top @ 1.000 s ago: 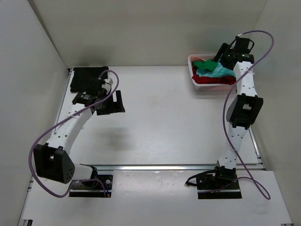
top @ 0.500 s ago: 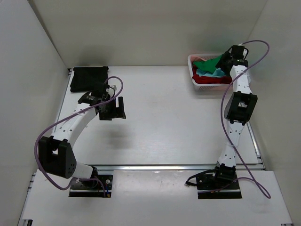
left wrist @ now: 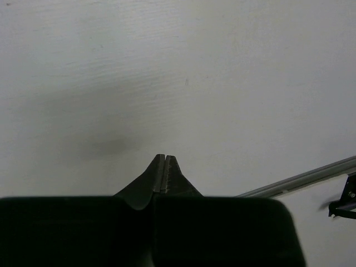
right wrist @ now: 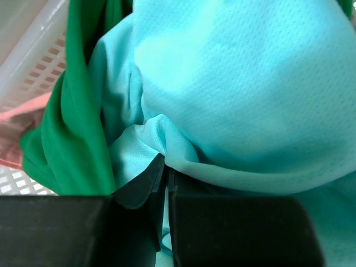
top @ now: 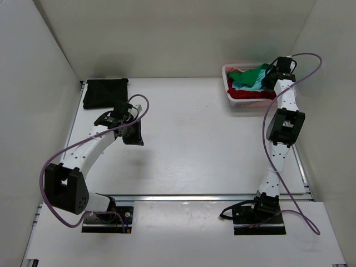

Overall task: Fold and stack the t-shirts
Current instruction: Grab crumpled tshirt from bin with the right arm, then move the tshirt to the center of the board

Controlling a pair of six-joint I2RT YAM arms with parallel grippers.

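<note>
Filling the basket (top: 225, 78) at far right, green shirt (right wrist: 78, 133) and red shirt (top: 250, 95) surround the teal shirt (right wrist: 250, 83), pinched by the outstretched right gripper (right wrist: 165, 167); left gripper (left wrist: 164, 159), fingers together, hovers near the folded black shirt (top: 104, 93).

left tool (left wrist: 164, 161) has closed

Before me the teal shirt (right wrist: 239, 83) is finely dimpled; at nine o'clock, plain green shirt (right wrist: 78, 139) and white lattice basket (right wrist: 28, 61).

Left arm (top: 92, 146) bends over the bench's left side, jaws pressed together. Right arm (top: 283, 125) stretches to the far right corner, jaws pinching the teal t-shirt (right wrist: 239, 100).
</note>
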